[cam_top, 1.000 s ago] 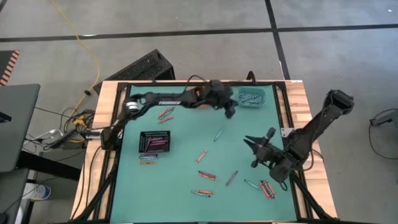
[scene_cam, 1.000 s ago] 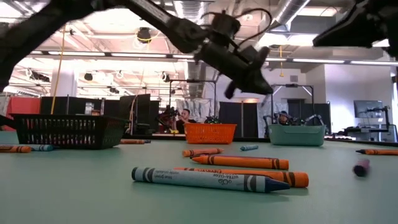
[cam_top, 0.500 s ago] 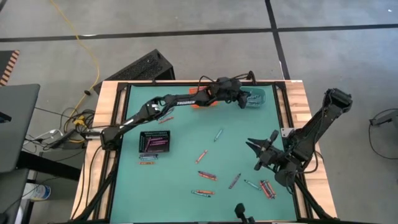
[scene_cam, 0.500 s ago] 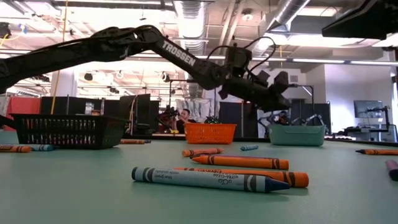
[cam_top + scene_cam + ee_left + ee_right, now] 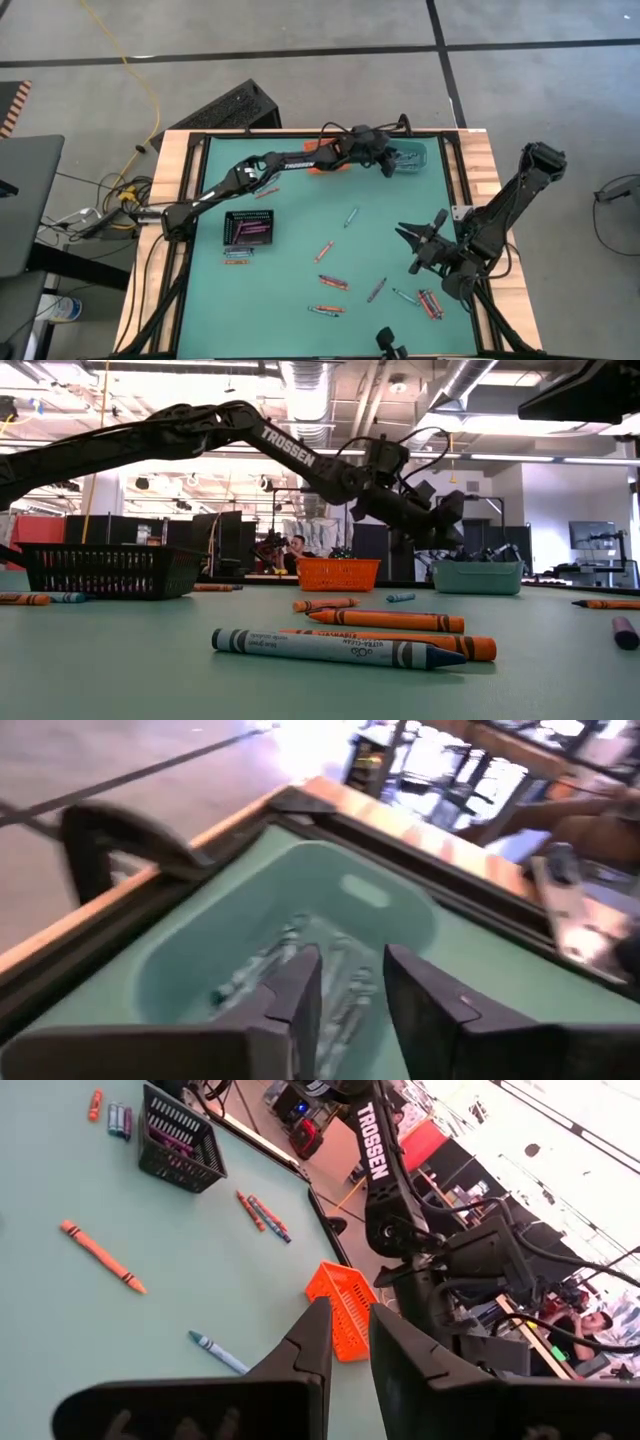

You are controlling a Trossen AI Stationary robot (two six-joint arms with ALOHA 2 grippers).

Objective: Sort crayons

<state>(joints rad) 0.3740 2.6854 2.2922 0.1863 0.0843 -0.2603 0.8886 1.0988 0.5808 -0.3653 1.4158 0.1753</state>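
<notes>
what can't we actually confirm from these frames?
- Teal bin contents: in the high view the left gripper covers part of it; in the left wrist view the crayons inside are blurred, no count possible.
- Whether a crayon just dropped: nothing shows between the fingers, but motion blur leaves it unsure.
- Orange bin contents: low view sees only its side wall; the left arm hides it from above.
- Black bin contents: too small.

Quick count: three bins on the table, one black (image 5: 248, 229), one orange (image 5: 337, 574), one teal (image 5: 408, 157). Two arms. Roughly fifteen loose crayons (image 5: 333, 282).
</notes>
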